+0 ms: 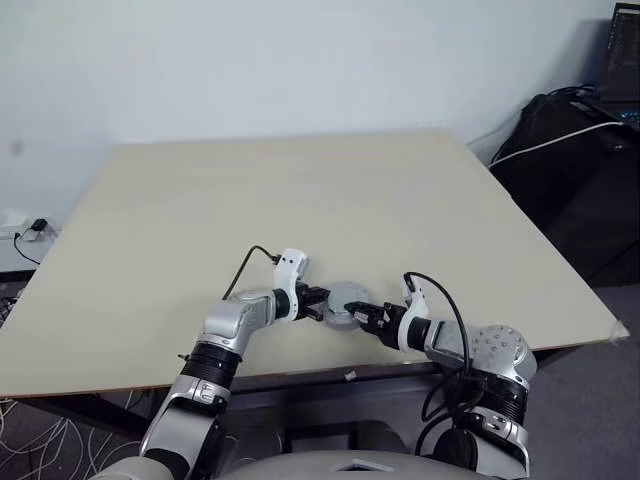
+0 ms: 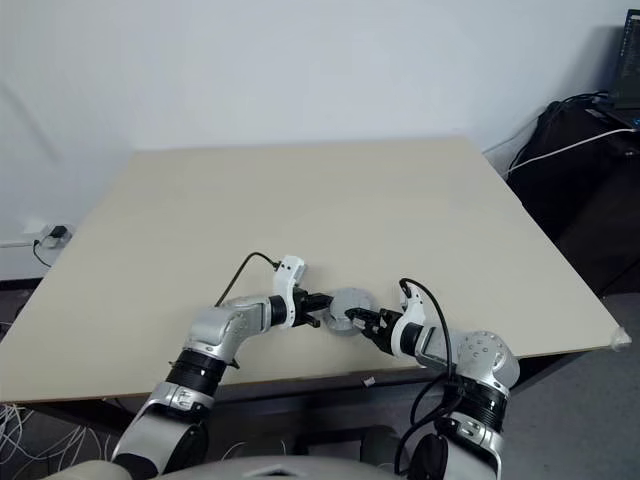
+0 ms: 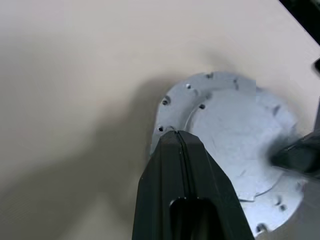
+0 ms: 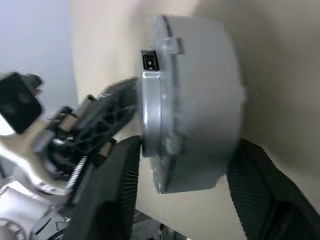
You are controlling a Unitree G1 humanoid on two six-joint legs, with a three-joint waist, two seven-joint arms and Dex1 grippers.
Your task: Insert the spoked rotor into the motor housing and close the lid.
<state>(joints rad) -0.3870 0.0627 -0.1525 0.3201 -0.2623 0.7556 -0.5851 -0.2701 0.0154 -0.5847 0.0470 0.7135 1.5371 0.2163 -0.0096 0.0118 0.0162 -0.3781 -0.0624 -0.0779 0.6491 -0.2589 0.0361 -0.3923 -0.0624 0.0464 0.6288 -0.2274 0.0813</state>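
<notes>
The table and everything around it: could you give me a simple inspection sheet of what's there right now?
Surface: pale wooden table, bare apart from the job's things.
Job's things: grey round assembly, lid on top, at the near edge between both grippers; rotor and windings cannot be seen.
Clutter: a small white scrap just below the table's near edge.
Grippers: left gripper shut, tip at the lid's rim; right gripper fingers straddle the assembly's sides.
Cables: black leads on both wrists; white cable over dark gear.
Surroundings: pale wall, wall socket, dark equipment on the right.

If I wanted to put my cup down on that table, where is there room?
Nearly all of the table is bare: the far half toward the wall and both side edges. The crowded spot is the near edge, where the left gripper and right gripper meet around the grey motor assembly.
</notes>
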